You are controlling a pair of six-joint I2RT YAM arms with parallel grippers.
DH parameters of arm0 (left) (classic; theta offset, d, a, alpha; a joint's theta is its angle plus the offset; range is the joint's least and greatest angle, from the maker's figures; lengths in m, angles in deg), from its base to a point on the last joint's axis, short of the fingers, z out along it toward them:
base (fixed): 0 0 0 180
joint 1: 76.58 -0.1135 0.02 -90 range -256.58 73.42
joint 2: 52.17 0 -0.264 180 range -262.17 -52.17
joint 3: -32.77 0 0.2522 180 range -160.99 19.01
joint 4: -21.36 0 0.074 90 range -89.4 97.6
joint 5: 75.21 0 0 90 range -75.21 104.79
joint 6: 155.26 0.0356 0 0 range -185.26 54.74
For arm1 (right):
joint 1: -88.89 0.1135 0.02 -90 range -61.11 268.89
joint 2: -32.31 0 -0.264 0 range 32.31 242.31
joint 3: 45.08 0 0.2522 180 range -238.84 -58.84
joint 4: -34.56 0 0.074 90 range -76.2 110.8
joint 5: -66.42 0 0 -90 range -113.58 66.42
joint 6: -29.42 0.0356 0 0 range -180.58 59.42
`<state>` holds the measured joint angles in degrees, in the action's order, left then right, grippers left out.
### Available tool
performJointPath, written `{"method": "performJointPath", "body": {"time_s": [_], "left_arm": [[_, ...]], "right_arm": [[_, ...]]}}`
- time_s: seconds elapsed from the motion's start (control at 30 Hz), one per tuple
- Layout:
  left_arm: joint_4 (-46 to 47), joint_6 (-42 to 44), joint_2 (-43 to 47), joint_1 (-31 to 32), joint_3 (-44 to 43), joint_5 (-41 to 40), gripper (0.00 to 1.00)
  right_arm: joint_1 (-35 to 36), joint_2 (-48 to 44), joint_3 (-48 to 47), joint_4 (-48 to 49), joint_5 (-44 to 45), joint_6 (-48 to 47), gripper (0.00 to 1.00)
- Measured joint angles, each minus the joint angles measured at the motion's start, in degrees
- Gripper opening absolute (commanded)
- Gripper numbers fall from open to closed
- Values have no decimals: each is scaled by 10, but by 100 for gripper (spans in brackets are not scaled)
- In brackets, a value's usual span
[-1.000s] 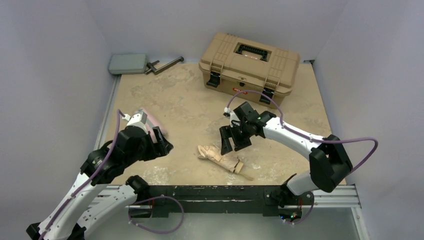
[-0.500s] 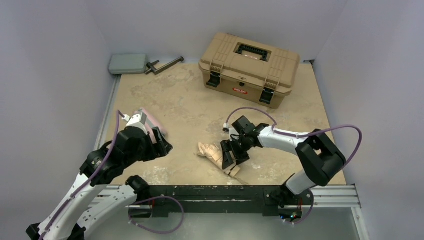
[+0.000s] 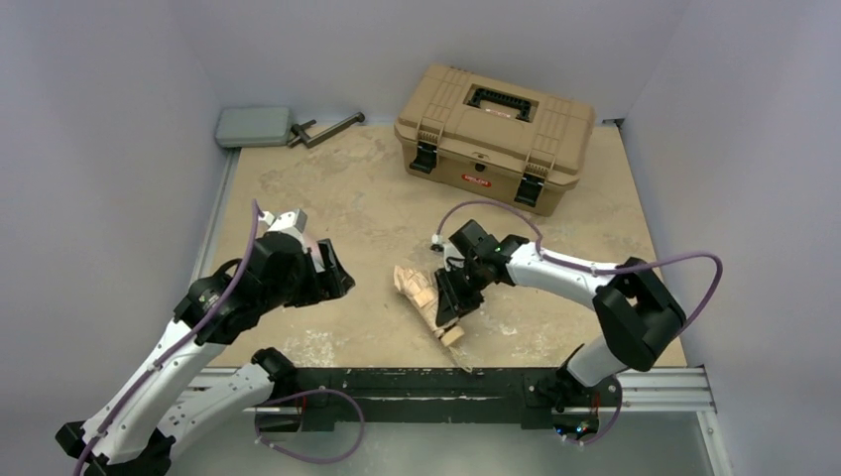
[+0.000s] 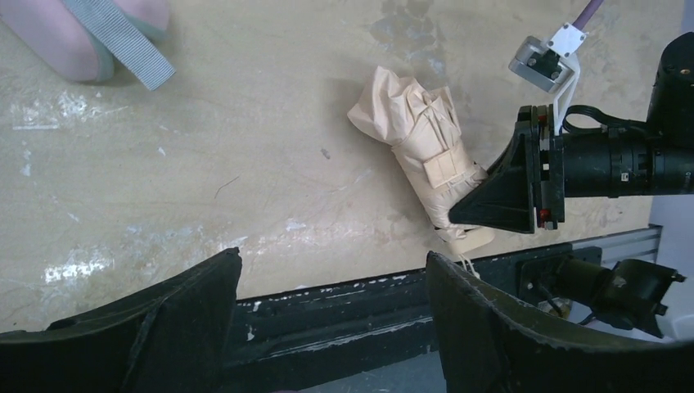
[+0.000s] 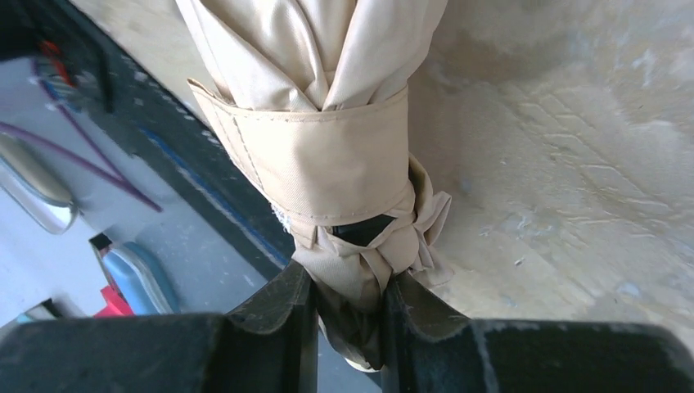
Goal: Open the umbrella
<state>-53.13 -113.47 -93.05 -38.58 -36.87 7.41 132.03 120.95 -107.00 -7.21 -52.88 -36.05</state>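
Note:
The folded beige umbrella (image 3: pixel 419 291) lies on the table near the front rail, strap wrapped round it, its cream knob handle (image 4: pixel 470 239) pointing at the rail. My right gripper (image 3: pixel 449 302) is shut on the umbrella (image 5: pixel 327 155) at its handle end, and the right gripper (image 5: pixel 348 282) pinches bunched fabric between its jaws. The left gripper (image 3: pixel 333 274) hovers to the left of the umbrella (image 4: pixel 421 155), apart from it. That left gripper (image 4: pixel 331 266) stands open with nothing between its fingers.
A tan toolbox (image 3: pixel 496 124) stands shut at the back. A grey pad (image 3: pixel 253 126) and a dark metal tool (image 3: pixel 325 129) lie at the back left. A pink pouch (image 4: pixel 74 41) with a grey strip lies left of the umbrella. The black rail (image 3: pixel 417 382) runs along the near edge.
The right gripper came down to the umbrella and closed on its handle end, and the umbrella turned toward the rail. The left arm moved up and right, closer to the umbrella.

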Motion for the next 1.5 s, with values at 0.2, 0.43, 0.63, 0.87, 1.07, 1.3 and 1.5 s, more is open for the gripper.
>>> {"method": "performJointPath", "body": {"time_s": [0.2,0.43,0.63,0.87,1.07,1.3,1.5], "left_arm": [[37,0,-21,0,-53,1,88],[136,-8,-41,-23,-111,26,95],[262,-20,-73,-68,-160,95,100],[451,-90,-128,-161,-151,248,100],[500,-103,-210,-173,-172,320,100],[539,-109,-233,-176,-195,343,100],[518,-103,-238,-176,-210,325,100]], "right_arm": [[0,-37,-154,-76,14,5,0],[-5,-44,-334,-114,12,25,0],[-25,-44,-413,-135,-9,64,0],[-35,-44,-456,-131,-54,114,0],[-39,-44,-489,-130,-76,138,0],[-54,-44,-520,-133,-77,153,0],[-68,-44,-525,-132,-80,156,0]]}}
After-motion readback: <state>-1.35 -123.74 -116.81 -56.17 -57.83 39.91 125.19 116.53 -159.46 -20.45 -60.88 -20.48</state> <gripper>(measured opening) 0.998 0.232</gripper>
